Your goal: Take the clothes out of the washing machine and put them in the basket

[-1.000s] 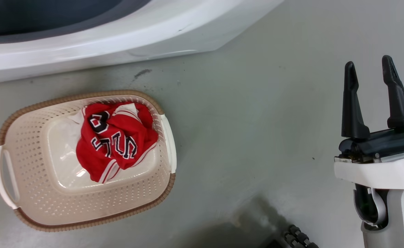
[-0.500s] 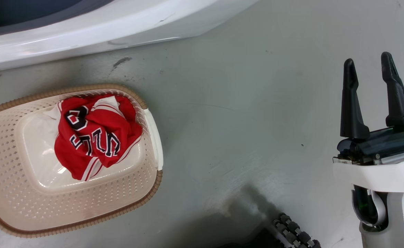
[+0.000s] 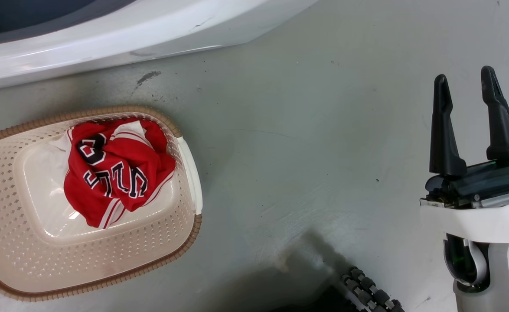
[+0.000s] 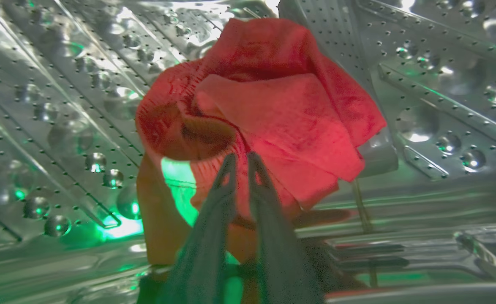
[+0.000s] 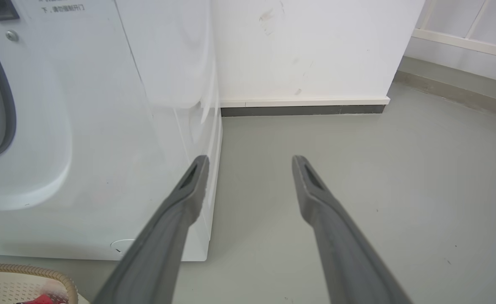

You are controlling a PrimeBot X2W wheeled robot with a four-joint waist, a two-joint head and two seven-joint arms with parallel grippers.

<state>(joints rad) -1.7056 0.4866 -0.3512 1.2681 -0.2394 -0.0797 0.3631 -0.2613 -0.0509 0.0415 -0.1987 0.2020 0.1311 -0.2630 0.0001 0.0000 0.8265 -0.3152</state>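
Closest to me, my left fingers rise from the bottom centre of the left wrist view. They are clenched almost together on a fold of the red garment, which bunches up just above their tips in the middle of the frame. Behind it curves the dimpled steel drum. I judge this to be a real hold, though the fold itself is too blurred to be sure how much cloth is caught. At the right of the head view my right fingers stand spread and empty over the bare floor, as they did a second ago. What has changed is the head view itself. It has swung, so the basket now sits further left and is cut by the left edge; that is my camera moving, not the basket. The lettered jersey lies crumpled in the basket exactly as before. At the top of the frame runs the white front of the washing machine. So one piece is delivered, a second is in hand, and the next move should draw it out through the door.
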